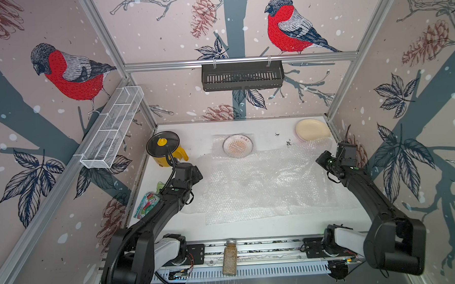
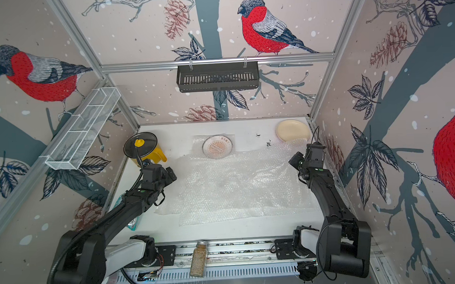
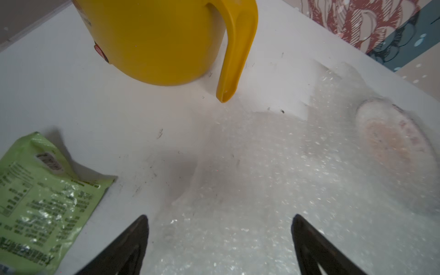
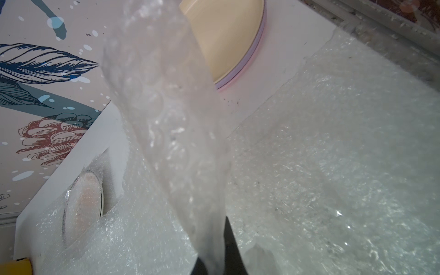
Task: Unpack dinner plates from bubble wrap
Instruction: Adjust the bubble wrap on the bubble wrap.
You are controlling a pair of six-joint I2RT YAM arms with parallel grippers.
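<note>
A cream dinner plate [image 1: 313, 129] tops a stack at the back right; lilac and pink rims [image 4: 258, 52] show under it. A white plate with an orange sunburst [image 1: 237, 146] [image 2: 217, 147] lies still wrapped in bubble wrap at the back centre. Large sheets of bubble wrap [image 1: 262, 183] [image 2: 236, 184] cover the table's middle. My right gripper [image 4: 214, 235] [image 1: 320, 158] is shut on a strip of bubble wrap [image 4: 166, 119], lifted near the stack. My left gripper [image 3: 219, 215] [image 1: 196, 173] hangs open over the wrap's left edge, nothing between its fingers.
A yellow kettle with a black glass lid [image 1: 166, 150] stands at the back left, close to my left gripper. Snack bags [image 1: 148, 204] [image 3: 42, 202] lie along the left edge. A spice jar [image 1: 229, 257] stands on the front rail. A black basket [image 1: 242, 74] and a white wire basket [image 1: 112, 126] hang on the walls.
</note>
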